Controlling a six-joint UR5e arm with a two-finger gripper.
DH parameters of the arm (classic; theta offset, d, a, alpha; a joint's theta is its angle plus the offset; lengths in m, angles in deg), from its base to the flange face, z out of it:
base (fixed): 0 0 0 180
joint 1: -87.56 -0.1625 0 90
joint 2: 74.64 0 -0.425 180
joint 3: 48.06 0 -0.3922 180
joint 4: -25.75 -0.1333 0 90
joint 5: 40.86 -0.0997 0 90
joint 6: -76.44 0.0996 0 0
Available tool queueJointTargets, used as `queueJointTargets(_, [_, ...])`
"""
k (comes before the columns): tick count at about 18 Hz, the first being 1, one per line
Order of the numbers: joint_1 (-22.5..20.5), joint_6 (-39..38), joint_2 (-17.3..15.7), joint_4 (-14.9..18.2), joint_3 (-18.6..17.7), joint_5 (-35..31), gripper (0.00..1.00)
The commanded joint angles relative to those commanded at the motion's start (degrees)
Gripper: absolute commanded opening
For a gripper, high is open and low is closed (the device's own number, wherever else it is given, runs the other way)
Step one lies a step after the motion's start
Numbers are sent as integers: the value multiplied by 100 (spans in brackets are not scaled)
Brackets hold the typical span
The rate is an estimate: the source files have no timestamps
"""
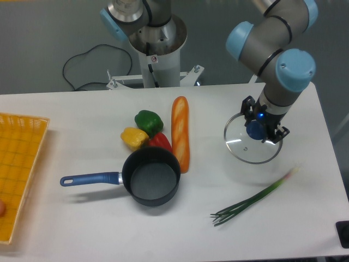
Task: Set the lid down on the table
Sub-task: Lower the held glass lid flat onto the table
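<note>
Tool: the tool (258,130) is pointing straight down over the right part of the surface (82,218), its fingers sitting narrow on either side of the blue knob and gripping the lid (252,149) by it.
Lid: the clear glass disc with its thin metal rim is hanging level under the tool, to the right of the baguette and above the green onion; its rim is well clear of the surface.
Saucepan: the dark saucepan (151,176) is standing open and uncovered near the middle front, its blue handle reaching out to the left, well apart from the lid.
Baguette: the baguette (180,132) is lying lengthwise, running from back to front, its near end just beside the saucepan's rim.
Peppers: a green pepper (148,121), a yellow pepper (133,137) and a red pepper (160,141) are sitting bunched together behind the pan, to the left of the baguette.
Green onion: the green onion (256,196) is lying aslant at the front right, near the lid.
Tray: the yellow mesh tray (16,169) is resting at the left edge.
</note>
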Motion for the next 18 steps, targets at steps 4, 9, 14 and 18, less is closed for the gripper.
queueJointTargets(4, [-97,123,79,-150,-124,-9,34])
queueJointTargets(9, [-106,123,158,-492,-308,-9,34])
queueJointTargets(14, [-115,115,263,-563,-335,-9,34])
queueJointTargets(18, [-115,115,351,-572,-335,-9,34])
